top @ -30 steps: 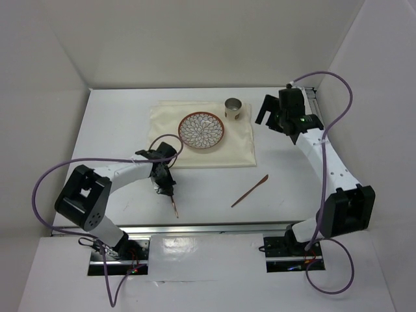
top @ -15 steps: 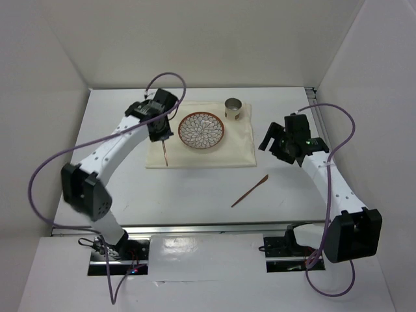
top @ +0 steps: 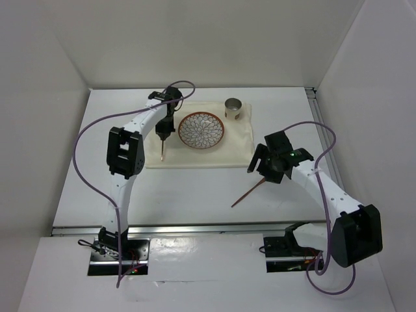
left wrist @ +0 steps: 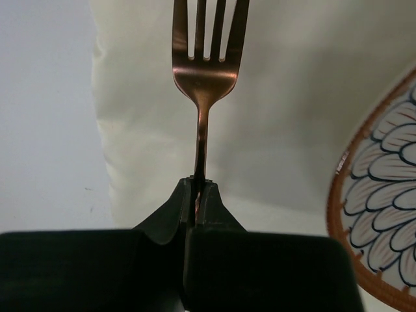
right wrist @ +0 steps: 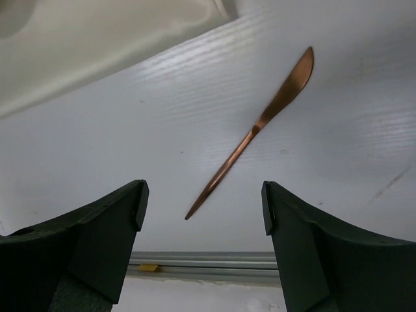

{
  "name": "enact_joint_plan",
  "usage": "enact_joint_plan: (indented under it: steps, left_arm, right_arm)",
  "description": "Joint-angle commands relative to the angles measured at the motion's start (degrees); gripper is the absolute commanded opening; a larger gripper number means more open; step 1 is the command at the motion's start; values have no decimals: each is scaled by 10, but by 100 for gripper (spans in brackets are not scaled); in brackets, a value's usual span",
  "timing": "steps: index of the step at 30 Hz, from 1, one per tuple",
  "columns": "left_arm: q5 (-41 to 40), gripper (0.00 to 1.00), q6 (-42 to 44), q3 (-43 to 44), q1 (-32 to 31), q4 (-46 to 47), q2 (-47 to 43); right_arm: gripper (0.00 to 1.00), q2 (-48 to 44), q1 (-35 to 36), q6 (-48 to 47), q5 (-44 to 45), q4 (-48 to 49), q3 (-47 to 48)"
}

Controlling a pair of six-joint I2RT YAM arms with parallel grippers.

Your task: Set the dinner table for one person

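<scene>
R gripper [right wrist: 203,195] is spread wide, nothing in it, hovering right over the knife [right wrist: 257,127]. It's a slim flat copper thing on the bare white dinner table [top: 195,195], twd the near edge, lying diagonal w/ the blade aimed at the far-right corner. R arm's def closer. L gripper [left wrist: 197,190] pinches a shiny copper fork [left wrist: 207,58] by the handle over the cream cloth mat [left wrist: 279,97], beside the patterned plate [top: 201,130].

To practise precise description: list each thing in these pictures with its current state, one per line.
fork: handle clamped in the left gripper, tines over the cloth.
left gripper: shut on the fork.
knife: lying flat on the bare dinner table, ungripped.
right gripper: open, above the knife.
plate: empty, on the cloth.
cup: upright on the cloth.
cloth: spread flat.
</scene>
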Motion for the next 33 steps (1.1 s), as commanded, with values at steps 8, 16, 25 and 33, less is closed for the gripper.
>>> enact_joint_plan:
  steps: [8,16,25,33]
  left_arm:
    - [41,0,36,58,11,25,31]
    - [54,0,30,104,11,35,68]
    - [89,33,36,98,11,42,71]
    - [102,60,41,75,11,56,11]
  right_arm:
    - [82,19,46,63,28,-20,-28]
    - [71,88,90,142,62,3,-34]
    - [64,152,95,182,74,25,-39]
    - [60,173,100,192,74,45,-65]
